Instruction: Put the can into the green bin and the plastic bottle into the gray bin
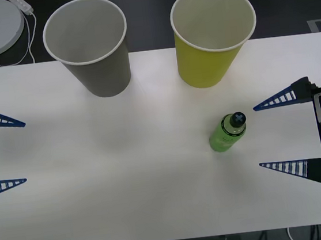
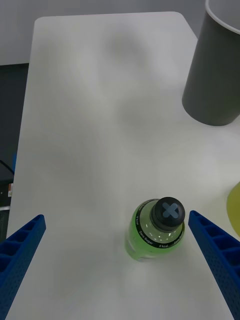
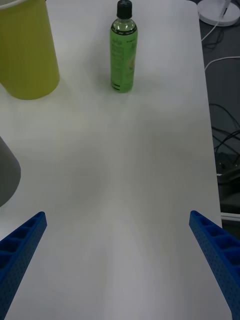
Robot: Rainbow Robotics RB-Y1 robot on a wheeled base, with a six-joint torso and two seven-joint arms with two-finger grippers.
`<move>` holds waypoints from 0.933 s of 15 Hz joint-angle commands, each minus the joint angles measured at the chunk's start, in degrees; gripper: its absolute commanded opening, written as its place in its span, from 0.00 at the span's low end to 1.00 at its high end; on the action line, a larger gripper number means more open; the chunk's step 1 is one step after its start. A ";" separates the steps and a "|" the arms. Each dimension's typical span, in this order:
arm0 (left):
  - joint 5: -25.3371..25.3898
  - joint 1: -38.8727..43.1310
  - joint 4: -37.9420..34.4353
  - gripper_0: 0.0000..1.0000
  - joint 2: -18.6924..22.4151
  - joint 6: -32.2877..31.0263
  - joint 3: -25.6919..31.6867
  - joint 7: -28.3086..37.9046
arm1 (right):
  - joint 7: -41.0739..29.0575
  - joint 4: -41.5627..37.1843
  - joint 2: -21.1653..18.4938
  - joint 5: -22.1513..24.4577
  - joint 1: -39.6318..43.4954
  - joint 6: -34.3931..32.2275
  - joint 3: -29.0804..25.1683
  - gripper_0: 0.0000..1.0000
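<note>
— White tabletop (image 1: 126,176) all the way across, dark floor past its far edge. Where's the bottle?

— Standing upright on my right half of the table: the plastic bottle (image 1: 227,132), black cap up, in front of the green bin (image 1: 212,36) and apart from it. The gray bin (image 1: 89,44) stands beside the green one, further to my left, well away from the bottle. I see no can on the table.

— And your fingers?

— Spread wide on both sides, holding nothing. My right gripper (image 1: 283,136) sits just to the right of the bottle; from its wrist, the cap (image 2: 170,212) lies near one finger rather than centred in the gap. My left gripper (image 1: 2,152) waits at the table's left edge, with the bottle (image 3: 123,52) far across from it.

— How do you expect it to handle?

— Light, I'd judge, though I can't tell how full it is. The wall is smooth plastic, probably slippery and a bit springy if squeezed hard. It's narrow and tall, so a nudge could tip it. I'd centre the right fingers on the labelled body, below the shoulder, and close gently, not on the cap.
</note>
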 commanded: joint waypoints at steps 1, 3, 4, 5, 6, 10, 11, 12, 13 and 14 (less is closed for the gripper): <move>0.00 0.00 0.00 1.00 0.00 0.00 0.00 0.00 | 0.00 0.00 0.00 0.00 0.00 0.00 0.00 1.00; 0.00 0.00 0.00 1.00 0.00 0.00 0.00 0.00 | 0.00 0.00 0.00 0.00 0.00 0.00 0.00 1.00; 0.00 0.00 0.00 1.00 0.00 0.00 0.00 0.00 | 0.00 0.00 0.00 0.00 0.00 0.00 0.00 1.00; 0.00 0.00 0.00 1.00 0.00 0.00 0.00 0.00 | 0.00 0.88 0.44 -0.44 3.34 0.44 1.05 1.00; 0.00 0.00 0.00 1.00 0.00 0.00 0.00 0.00 | 0.61 0.79 -0.26 -2.28 4.57 2.64 0.53 1.00; 0.00 0.00 0.00 1.00 0.00 0.00 0.00 0.00 | 2.11 -1.41 -2.37 -7.91 11.34 10.55 -2.29 1.00; 0.00 0.00 0.00 1.00 0.00 0.00 0.00 0.00 | 2.46 -1.49 -2.37 -10.37 12.66 12.13 -2.72 1.00; 0.00 0.00 0.00 1.00 0.00 0.00 0.00 0.00 | 2.90 -1.85 -2.29 -11.51 13.89 13.71 -3.25 1.00; 0.00 0.00 0.00 1.00 0.00 0.00 0.00 0.00 | 3.52 -2.37 -2.11 -11.78 15.64 15.64 -4.22 1.00; 0.00 0.00 0.00 1.00 0.00 0.00 0.00 0.00 | 3.95 -2.55 -2.02 -11.78 16.96 16.61 -4.75 1.00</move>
